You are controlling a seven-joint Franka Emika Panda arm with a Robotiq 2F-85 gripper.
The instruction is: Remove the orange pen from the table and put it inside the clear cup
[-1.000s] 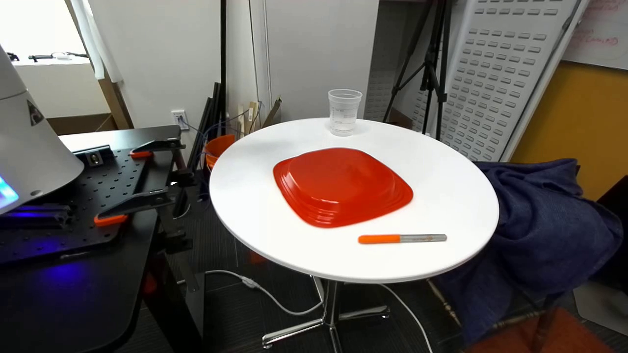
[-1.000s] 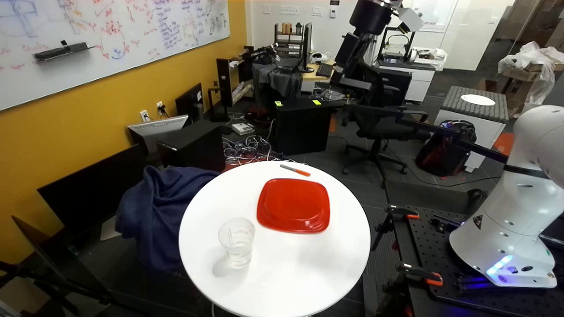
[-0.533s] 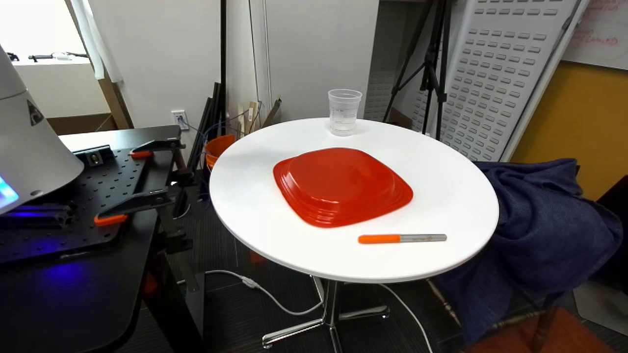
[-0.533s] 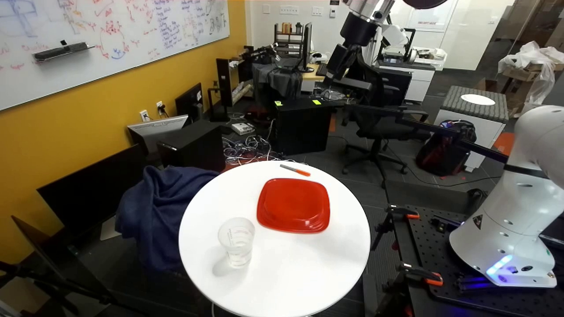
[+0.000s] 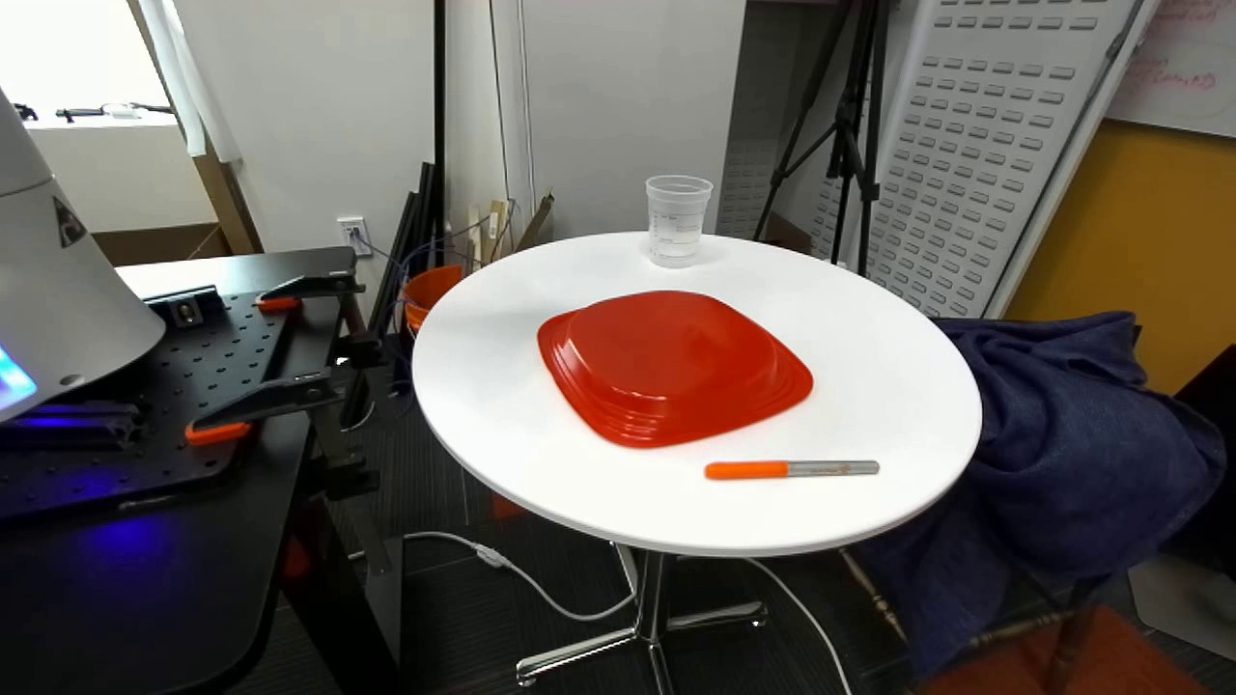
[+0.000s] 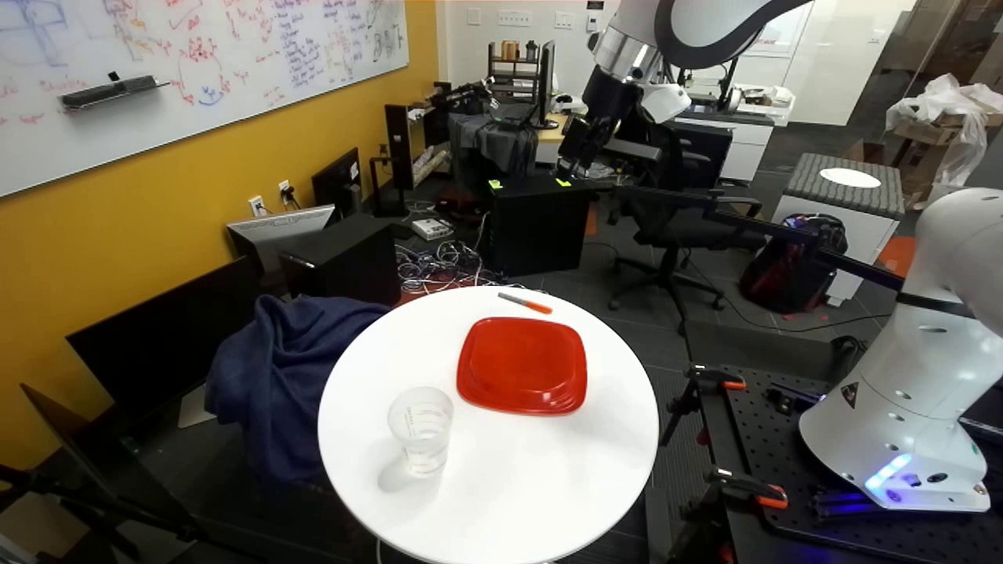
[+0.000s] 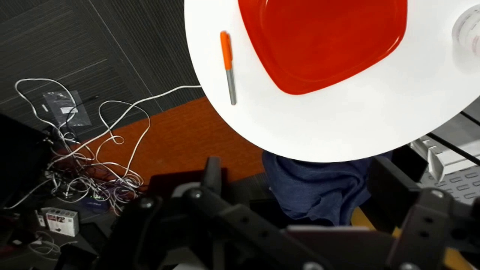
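The orange pen [image 5: 772, 470] lies flat on the round white table [image 5: 502, 425], near its edge and beside the upside-down red plate. It also shows in an exterior view [image 6: 525, 303] and the wrist view [image 7: 228, 67]. The clear cup [image 6: 423, 435] stands upright on the table on the far side of the plate from the pen; it shows at the other table edge [image 5: 676, 222] and is cut off in the wrist view [image 7: 470, 33]. My gripper [image 7: 300, 168] is open with nothing between its fingers. In an exterior view the gripper [image 6: 572, 160] hangs in the air above and beyond the pen.
The red plate [image 5: 676, 367] lies in the table's middle, between pen and cup. A chair with a dark blue cloth [image 5: 1062, 463] stands against the table edge. The black workbench [image 6: 744, 470] carries the arm's base. A tripod [image 5: 850, 145] stands behind the table.
In an exterior view the arm and gripper have moved down and to the left, with the wrist tilting. The pen, cup and plate have not moved.
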